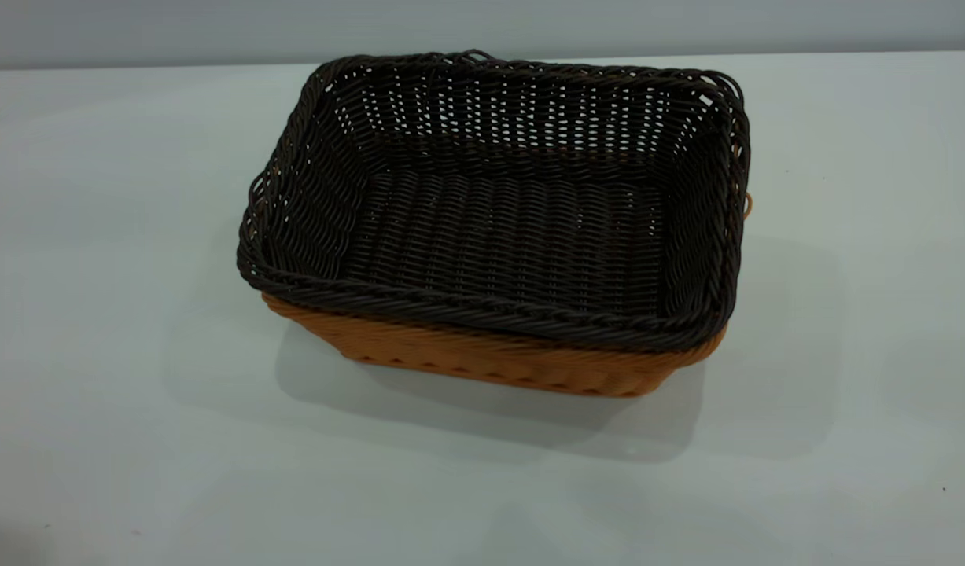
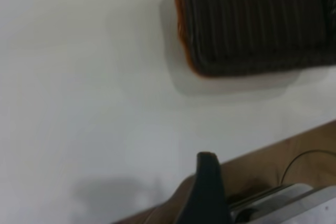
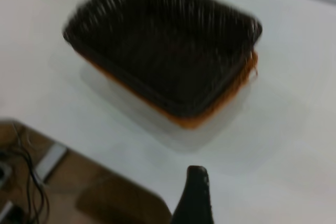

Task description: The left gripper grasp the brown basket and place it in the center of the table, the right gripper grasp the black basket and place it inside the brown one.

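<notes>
by the table's [image 1: 97,314] edge, each wrist view shows one dark fingertip, so whether left gripper [image 2: 206,190] or right gripper [image 3: 193,195] is open cannot be told. neither holds anything. both sit apart from the black basket [image 1: 498,228], nested in the brown basket [image 1: 490,358] mid-table.

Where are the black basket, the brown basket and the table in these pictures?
black basket [image 1: 506,236]: exterior view, on its woven floor.
brown basket [image 1: 482,358]: exterior view, on its near side wall, showing below the black rim.
table [image 1: 120,393]: exterior view, on bare white top left of the baskets.
</notes>
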Controlling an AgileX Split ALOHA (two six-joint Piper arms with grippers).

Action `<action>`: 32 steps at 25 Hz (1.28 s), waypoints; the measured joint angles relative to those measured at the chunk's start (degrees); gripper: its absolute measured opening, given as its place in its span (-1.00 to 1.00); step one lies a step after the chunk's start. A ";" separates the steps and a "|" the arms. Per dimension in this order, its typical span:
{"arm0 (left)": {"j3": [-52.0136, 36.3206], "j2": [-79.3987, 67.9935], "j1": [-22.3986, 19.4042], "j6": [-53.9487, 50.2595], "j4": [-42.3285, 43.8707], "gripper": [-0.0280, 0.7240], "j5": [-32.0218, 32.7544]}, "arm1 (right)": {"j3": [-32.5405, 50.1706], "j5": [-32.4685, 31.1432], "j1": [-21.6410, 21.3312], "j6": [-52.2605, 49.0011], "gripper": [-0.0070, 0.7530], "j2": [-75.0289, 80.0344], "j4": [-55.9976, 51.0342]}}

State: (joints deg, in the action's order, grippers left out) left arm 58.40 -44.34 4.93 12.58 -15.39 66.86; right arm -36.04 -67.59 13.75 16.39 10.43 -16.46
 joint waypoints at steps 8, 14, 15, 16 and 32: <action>-14.48 18.36 0.00 0.00 0.37 0.52 -0.24 | 7.72 1.11 0.00 1.73 0.57 -7.37 2.11; -22.31 29.41 0.00 0.00 0.60 0.52 -0.31 | 7.72 1.51 0.00 1.75 0.57 -11.34 2.36; -23.44 31.14 0.00 0.00 1.10 0.52 -0.31 | 7.72 1.45 0.00 1.75 0.57 -11.34 2.36; -24.24 32.74 0.00 -0.23 1.84 0.52 -0.31 | 7.72 1.46 0.00 1.75 0.57 -11.34 2.36; -30.40 38.33 0.00 -12.02 15.89 0.52 -3.38 | 7.76 1.31 0.00 1.75 0.57 -11.36 2.27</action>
State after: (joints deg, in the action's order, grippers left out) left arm 28.00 -6.00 4.93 0.56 0.49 63.48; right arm -28.27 -66.28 13.75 18.14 -0.93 -14.19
